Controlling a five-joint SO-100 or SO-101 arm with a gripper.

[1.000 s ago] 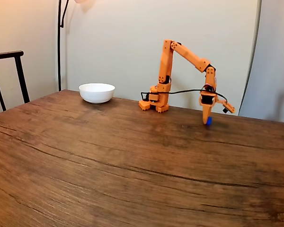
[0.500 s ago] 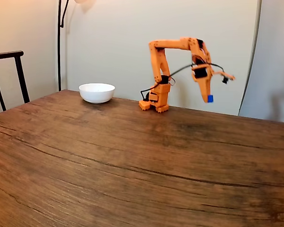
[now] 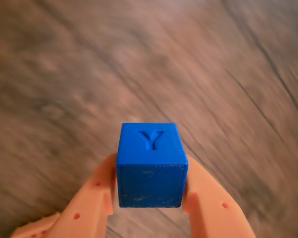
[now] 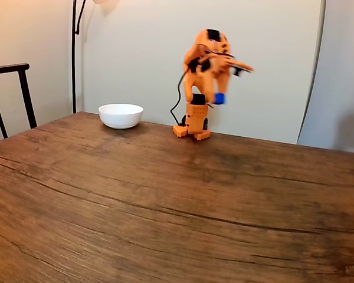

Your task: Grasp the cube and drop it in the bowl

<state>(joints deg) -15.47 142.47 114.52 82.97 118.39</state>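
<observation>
So the tool [image 3: 150, 198] is gripping the blue cube [image 3: 150, 166] tight between both fingers, high over the table [image 4: 165, 200]. It's looking like the carry step; next it needs swinging left to above the bowl [image 4: 121, 115], then letting go.

The orange arm [image 4: 202, 65] is folded high above its base near the desk's far edge, its pincer [image 4: 219, 98] clamped on the cube [image 3: 150, 166], raised well off the desk.
</observation>
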